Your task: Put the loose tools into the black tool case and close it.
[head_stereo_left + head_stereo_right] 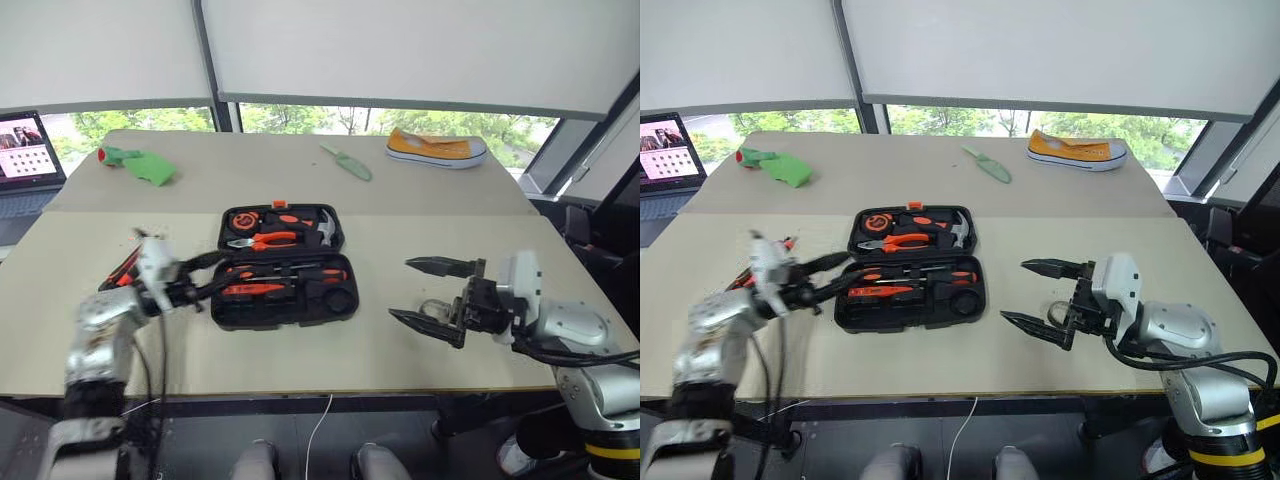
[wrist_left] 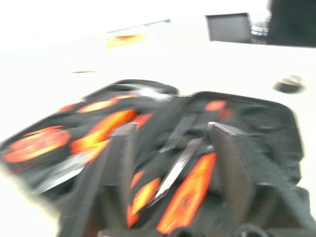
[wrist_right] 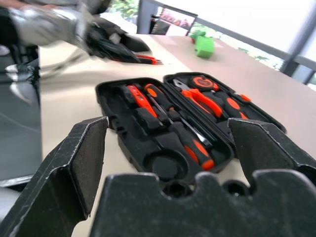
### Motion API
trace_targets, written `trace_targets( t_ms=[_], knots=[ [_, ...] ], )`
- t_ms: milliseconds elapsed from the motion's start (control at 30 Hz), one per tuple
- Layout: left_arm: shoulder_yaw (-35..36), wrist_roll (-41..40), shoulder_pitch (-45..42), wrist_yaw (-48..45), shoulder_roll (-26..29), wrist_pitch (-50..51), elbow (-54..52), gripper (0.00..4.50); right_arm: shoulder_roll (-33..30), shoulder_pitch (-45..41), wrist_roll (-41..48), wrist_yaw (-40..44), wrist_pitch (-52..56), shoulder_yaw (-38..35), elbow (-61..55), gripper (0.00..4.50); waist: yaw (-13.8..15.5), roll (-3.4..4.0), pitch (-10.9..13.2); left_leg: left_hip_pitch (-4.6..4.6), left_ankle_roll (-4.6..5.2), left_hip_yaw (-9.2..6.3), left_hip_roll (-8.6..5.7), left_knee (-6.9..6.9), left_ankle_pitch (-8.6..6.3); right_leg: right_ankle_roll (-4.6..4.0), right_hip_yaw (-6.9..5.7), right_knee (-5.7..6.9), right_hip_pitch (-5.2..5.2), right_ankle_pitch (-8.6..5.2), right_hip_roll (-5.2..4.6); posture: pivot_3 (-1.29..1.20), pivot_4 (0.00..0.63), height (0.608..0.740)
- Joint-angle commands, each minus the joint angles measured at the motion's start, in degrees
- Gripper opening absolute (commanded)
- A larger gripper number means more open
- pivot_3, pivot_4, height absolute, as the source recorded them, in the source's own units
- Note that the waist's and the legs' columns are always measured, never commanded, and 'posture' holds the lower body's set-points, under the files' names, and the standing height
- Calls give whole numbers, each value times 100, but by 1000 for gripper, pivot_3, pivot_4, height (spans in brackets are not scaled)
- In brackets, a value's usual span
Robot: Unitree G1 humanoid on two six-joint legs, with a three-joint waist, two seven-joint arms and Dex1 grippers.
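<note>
The black tool case [image 1: 285, 268] lay open at the centre of the desk [image 1: 420, 200] — screwdrivers [image 1: 262, 280] slotted inside; left tool [image 1: 205, 280] parted, empty, at its left edge; right tool [image 1: 425, 292] gaped wide, empty, lower right.

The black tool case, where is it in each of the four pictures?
Left eye view: the black tool case lies open in the middle of the table, between the two grippers.
Right eye view: middle of the table, nearer the left gripper.
Left wrist view: it spreads across the lower half, behind the two fingers.
Right wrist view: it lies open in the middle, between the two fingers.
Shared landmark: the orange-handled pliers in the case's far half.
</note>
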Motion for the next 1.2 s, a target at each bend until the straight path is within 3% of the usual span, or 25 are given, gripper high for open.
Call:
trace_targets(
  t_ms=[33, 233, 367, 567, 733, 767, 933, 1100, 1200],
  knots=[
    [1203, -241, 1235, 905, -148, 142, -480, 4350, 388, 224, -280, 224, -1175, -47, 153, 4500, 4, -1, 0, 0, 0, 1, 1, 0, 0, 0, 0, -1, -2, -1, -2, 0, 150, 740],
    [2217, -266, 2628, 1997, -819, -40, -679, 4469, 781, 503, -4, 87, -1132, -1, 191, 4500, 102, -15, -4, 3, -26, 10, 0, 1, -13, -22, -10, -8, -28, -15, -20, 0, 150, 740],
    [2133, -184, 2486, 2468, -635, 335, -774, 4469, 826, 556, -212, 146, -1309, 135, 342, 4500, 205, -36, -15, 3, -50, 10, 2, 1, -28, -29, -21, -9, -30, -23, -23, 0, 150, 740],
    [978, 58, 570, 2976, 518, 2164, -405, 4469, 936, 186, -327, 103, -1321, 355, 525, 4500, 272, -43, -19, -5, -58, 15, 12, 0, -26, -36, -43, -7, -44, -1, -29, 0, 150, 740],
    [-251, 699, -1293, 2777, 1130, 2940, 1267, 4469, 965, -23, -359, 81, -1262, 496, 508, 4500, 171, -45, -22, -5, -55, 16, 4, 0, -16, -21, -19, -3, -26, 30, -12, 0, 150, 740],
    [-495, 900, -1672, 2750, 1187, 2952, 1706, 4469, 958, -42, -358, 80, -1247, 519, 485, 4500, 157, -45, -22, -6, -8, 12, 4, 0, 13, -17, -16, 1, -26, 28, -6, 0, 150, 740],
    [-1152, 1607, -3076, 2680, 1172, 2377, 3632, 4469, 874, -36, -324, 40, -1155, 516, 362, 4500, 99, -51, -22, -17, -18, 10, 2, -37, 5, -16, -10, -3, -48, 11, 7, 0, 150, 740],
    [-1353, 1968, -3790, 2667, 1097, 2069, 4855, 4469, 748, 112, -283, -25, -1065, 435, 206, 4500, 108, -53, -21, -16, -19, 11, 0, -50, 4, -17, -11, -4, -50, 1, 6, 0, 150, 740],
    [-1426, 2095, -3944, 2477, 1066, 1966, 5205, 3719, 712, 186, -265, -86, -1007, 394, 109, 4500, 120, -53, -21, -16, -20, 11, 0, -42, 5, -16, -13, 0, -47, 1, 3, 0, 150, 740]
  ],
)
